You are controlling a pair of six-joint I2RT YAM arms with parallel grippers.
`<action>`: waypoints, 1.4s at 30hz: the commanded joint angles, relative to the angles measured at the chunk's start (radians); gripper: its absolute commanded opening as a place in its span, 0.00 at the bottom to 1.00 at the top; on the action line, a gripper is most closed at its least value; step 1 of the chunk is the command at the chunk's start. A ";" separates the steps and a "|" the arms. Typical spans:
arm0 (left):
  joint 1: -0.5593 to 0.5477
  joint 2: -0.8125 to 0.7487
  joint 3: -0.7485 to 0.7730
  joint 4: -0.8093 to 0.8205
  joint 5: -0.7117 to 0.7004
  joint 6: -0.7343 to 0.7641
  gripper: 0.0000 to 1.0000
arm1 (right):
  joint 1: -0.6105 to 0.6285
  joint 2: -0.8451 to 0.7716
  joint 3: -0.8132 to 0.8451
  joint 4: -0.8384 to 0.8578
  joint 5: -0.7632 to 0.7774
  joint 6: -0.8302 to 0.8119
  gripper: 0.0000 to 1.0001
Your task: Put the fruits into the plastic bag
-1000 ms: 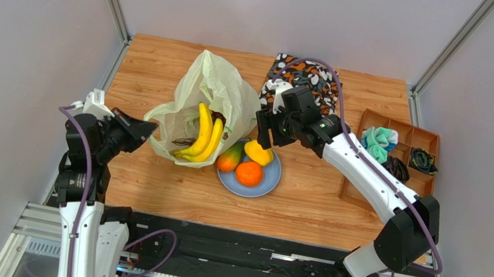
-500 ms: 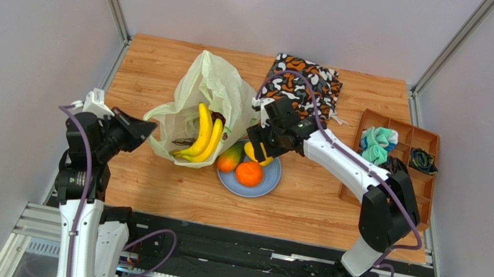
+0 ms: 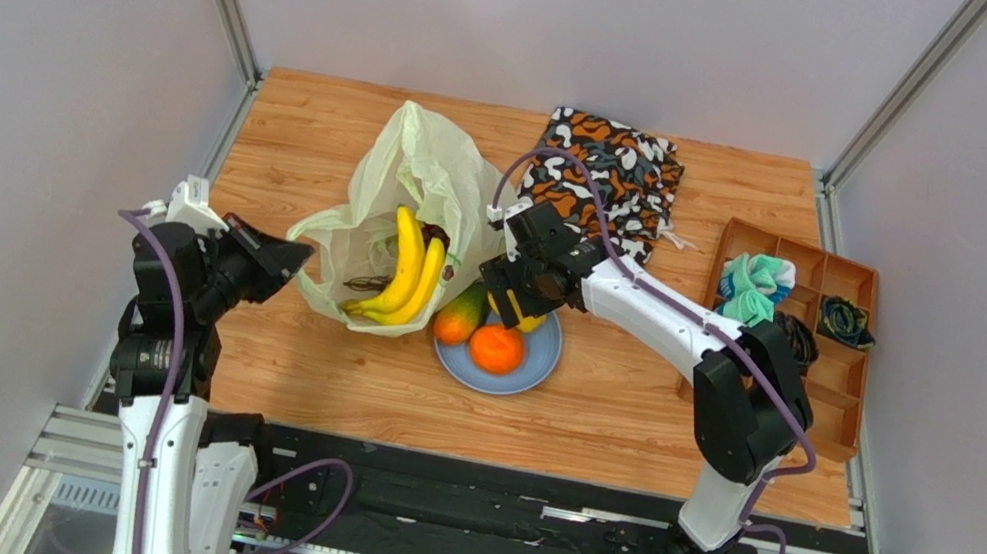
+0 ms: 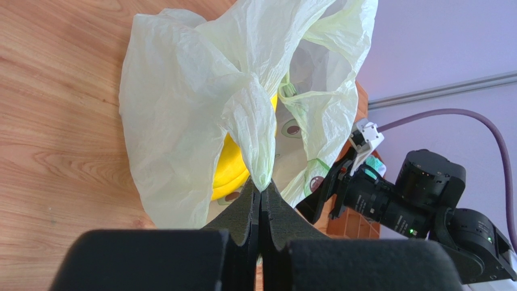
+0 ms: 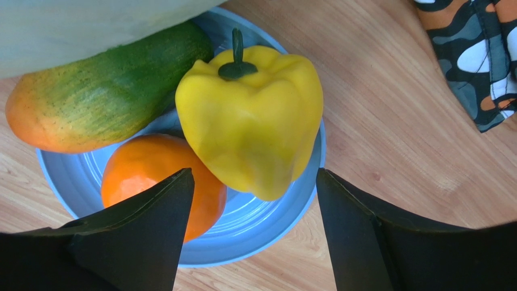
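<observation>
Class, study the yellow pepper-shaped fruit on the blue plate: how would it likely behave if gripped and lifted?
The yellow fruit looks smooth and glossy, so it may slip when squeezed. Its lobed body shows no dents, so it probably stays stiff. It seems to lean on the orange, so a nudge could tip or roll it on the plate.

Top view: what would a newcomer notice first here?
The pale plastic bag, left of centre on the table, shows bananas in its mouth, and the left gripper is shut on its edge. Right beside it, the right gripper hangs open over a yellow pepper on a blue plate, next to an orange and a mango.
</observation>
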 commanded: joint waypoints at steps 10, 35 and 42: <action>0.000 0.008 0.038 0.013 -0.001 0.013 0.00 | 0.003 0.061 0.038 0.138 -0.016 -0.005 0.88; -0.002 0.006 0.041 0.007 0.001 0.010 0.00 | 0.004 -0.019 -0.060 0.203 0.089 -0.011 0.45; -0.002 0.006 0.042 0.009 -0.001 0.010 0.00 | 0.004 -0.117 -0.063 0.168 0.100 0.009 0.38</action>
